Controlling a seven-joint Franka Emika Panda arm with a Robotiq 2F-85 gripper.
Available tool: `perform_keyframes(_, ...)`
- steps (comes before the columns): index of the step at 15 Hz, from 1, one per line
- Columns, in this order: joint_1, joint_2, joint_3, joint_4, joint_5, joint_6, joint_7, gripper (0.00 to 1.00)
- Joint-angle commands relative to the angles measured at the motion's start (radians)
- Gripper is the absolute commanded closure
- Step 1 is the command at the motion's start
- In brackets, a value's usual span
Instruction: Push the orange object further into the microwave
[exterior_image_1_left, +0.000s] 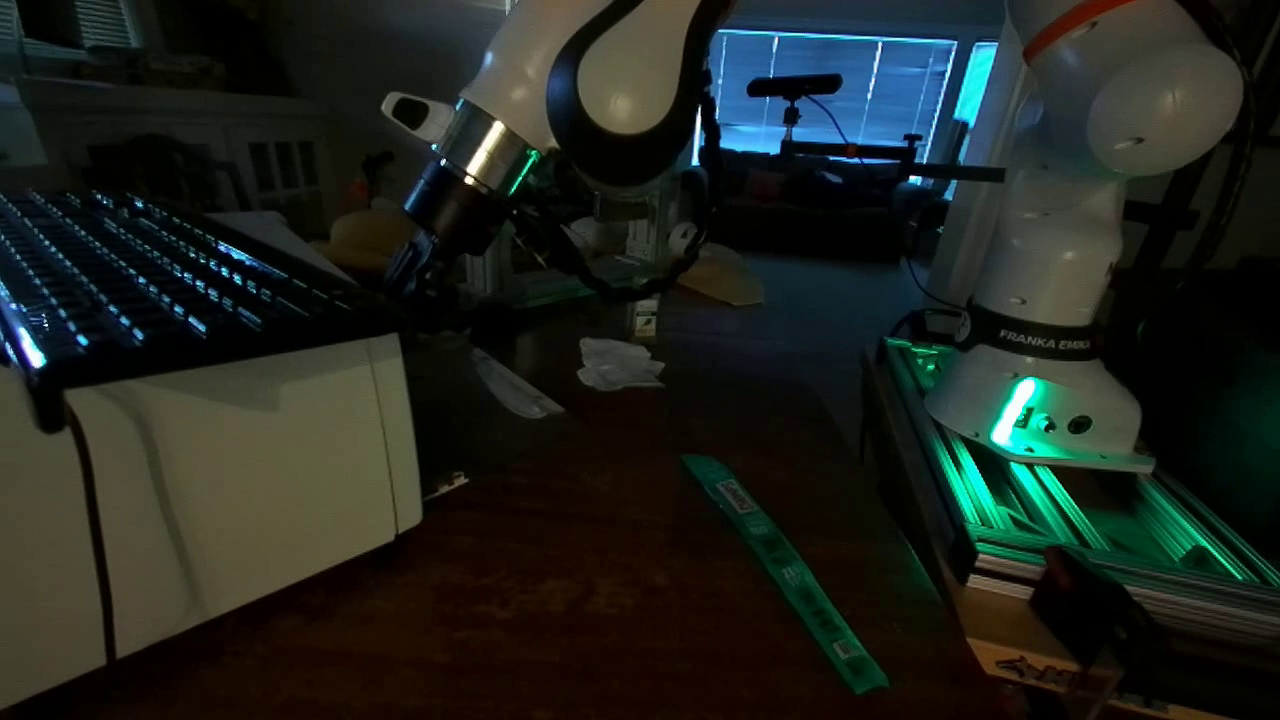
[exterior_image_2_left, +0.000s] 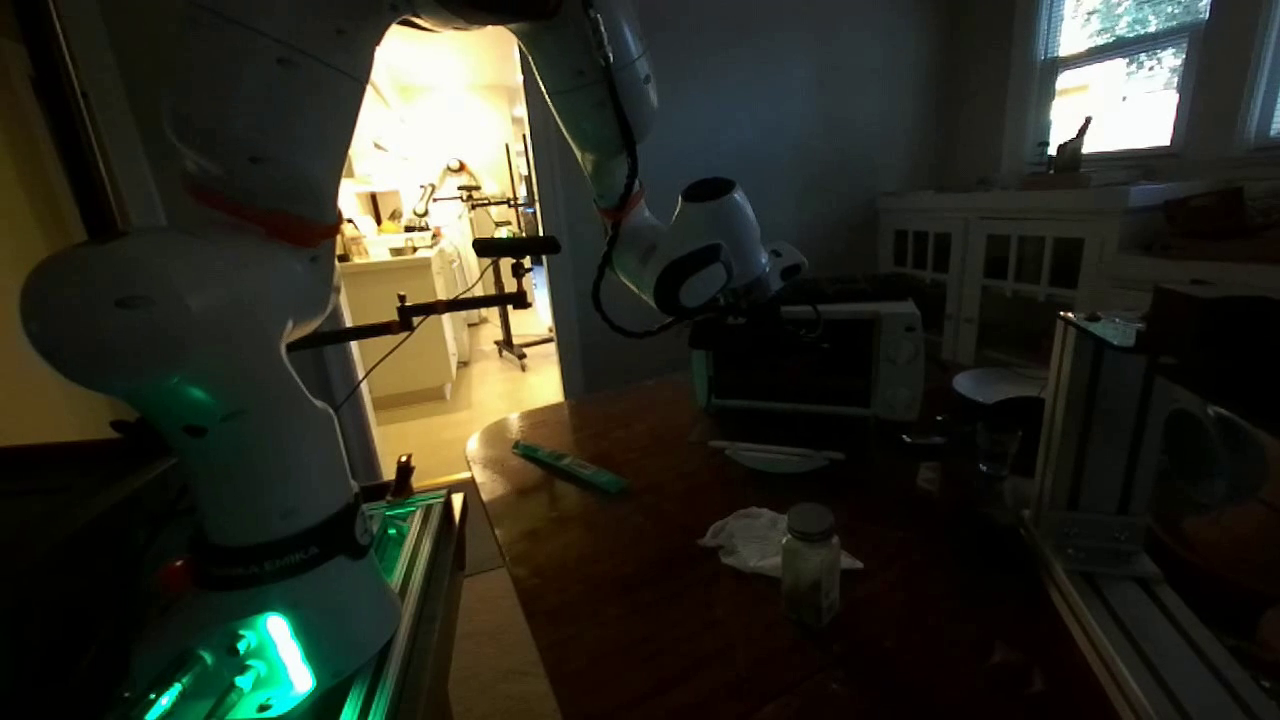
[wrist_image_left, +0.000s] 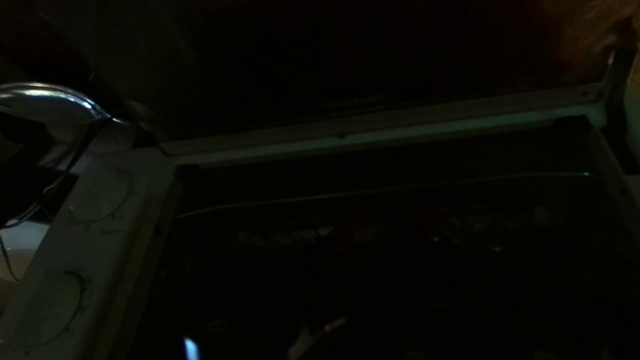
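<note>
The microwave, a white oven (exterior_image_1_left: 250, 480), stands on the table; its dark front and knob panel (exterior_image_2_left: 900, 360) show in an exterior view. My gripper (exterior_image_1_left: 415, 280) is dark and points down at the oven's front upper edge. In an exterior view the gripper (exterior_image_2_left: 768, 312) blends into the dark oven front. In the wrist view the oven's light frame edge (wrist_image_left: 300, 148) and knobs (wrist_image_left: 97, 195) show, with a nearly black interior or glass. I cannot tell whether the door is open. The orange object is hidden or lost in the dark. The fingers cannot be made out.
A black keyboard (exterior_image_1_left: 150, 270) lies on top of the oven. On the table are a green packet (exterior_image_1_left: 785, 570), crumpled white paper (exterior_image_2_left: 745, 540), a glass jar (exterior_image_2_left: 810, 570) and a pale flat piece (exterior_image_2_left: 775, 458). A metal frame (exterior_image_2_left: 1090, 440) stands at one side.
</note>
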Motion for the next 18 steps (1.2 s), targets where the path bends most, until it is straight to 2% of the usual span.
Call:
perform_keyframes(1, -0.068, 0.061, 0.075, 0.023, -0.017, 0.051, -0.028, 1.0)
perform_keyframes(6, -0.129, 0.111, 0.144, 0.031, -0.033, 0.083, -0.045, 1.0)
perform_keyframes(12, -0.172, 0.164, 0.195, 0.034, -0.051, 0.127, -0.066, 1.0)
perform_keyframes(13, -0.164, 0.167, 0.164, 0.034, -0.188, 0.134, 0.059, 1.0)
perform_keyframes(15, -0.166, 0.177, 0.155, 0.038, -0.281, 0.148, 0.116, 1.0)
perform_keyframes(16, -0.183, 0.185, 0.183, 0.034, -0.217, 0.156, 0.041, 1.0)
perform_keyframes(17, -0.17, 0.184, 0.146, 0.038, -0.339, 0.156, 0.159, 1.0)
perform_keyframes(18, -0.16, 0.164, 0.129, 0.033, -0.347, 0.125, 0.174, 1.0)
